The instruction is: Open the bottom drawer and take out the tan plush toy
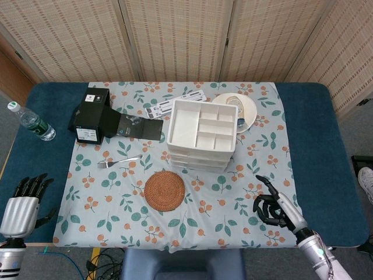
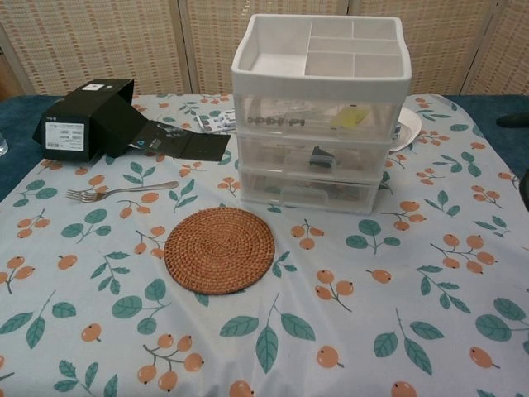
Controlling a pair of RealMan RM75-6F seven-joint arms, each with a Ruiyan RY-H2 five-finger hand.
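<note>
The white three-drawer unit [image 1: 201,137] stands mid-table with a divided tray on top. Its bottom drawer [image 2: 310,192] is pushed in, and through the cloudy front I cannot make out the tan plush toy. My right hand [image 1: 277,209] hovers over the cloth's front right corner, well to the right of and nearer than the unit, fingers apart and bent, holding nothing. Only dark slivers of the right hand [image 2: 524,187] show at the chest view's right edge. My left hand [image 1: 22,205] is at the front left over the table, fingers straight and spread, holding nothing.
A black box [image 1: 90,114] with its flap open lies at the back left, a water bottle [image 1: 32,123] to its left. A fork [image 1: 119,161] and a woven coaster [image 1: 164,191] lie in front of the unit. A white plate [image 1: 249,109] sits behind it.
</note>
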